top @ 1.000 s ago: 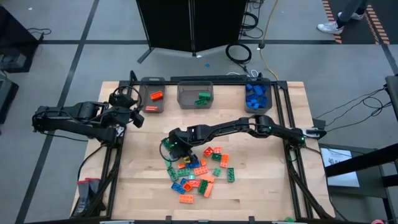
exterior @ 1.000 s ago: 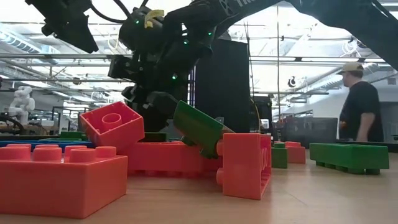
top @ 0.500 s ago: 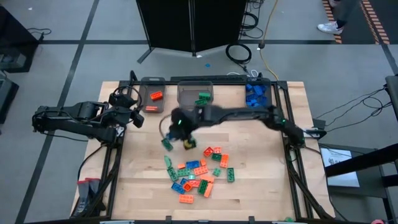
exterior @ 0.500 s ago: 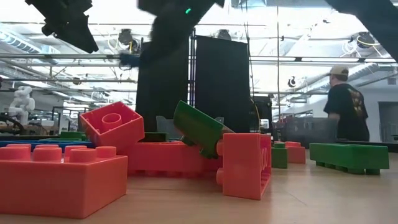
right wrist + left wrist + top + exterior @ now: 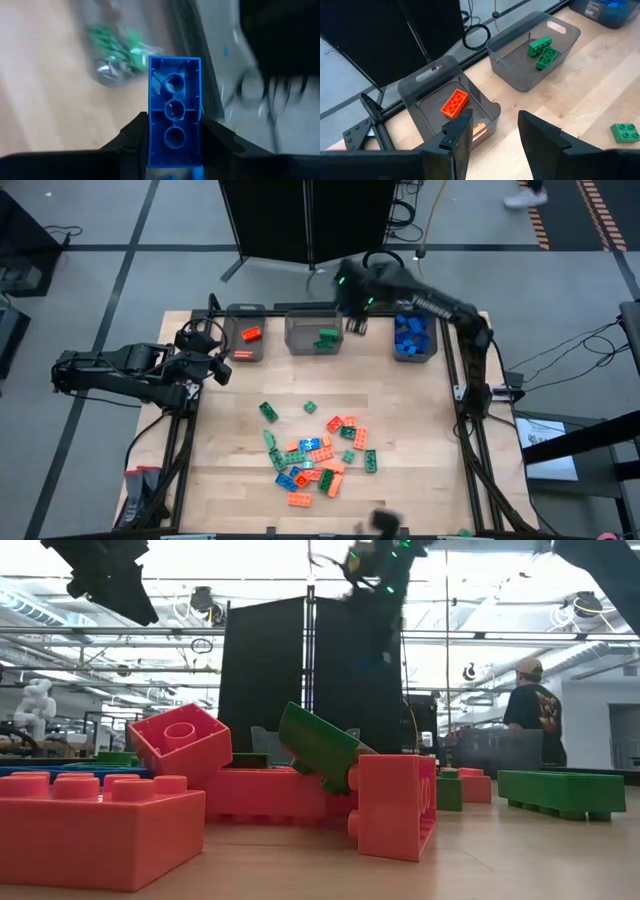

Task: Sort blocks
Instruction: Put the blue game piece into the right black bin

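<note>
The wooden table (image 5: 420,420) stands on a grey floor (image 5: 110,240) marked with dark lines. A big black panel (image 5: 310,220) stands past the far edge, with cables (image 5: 385,265) coiled beside it. Bright ceiling lights (image 5: 480,610) shine overhead. A person (image 5: 530,720) stands far off on the right.
</note>
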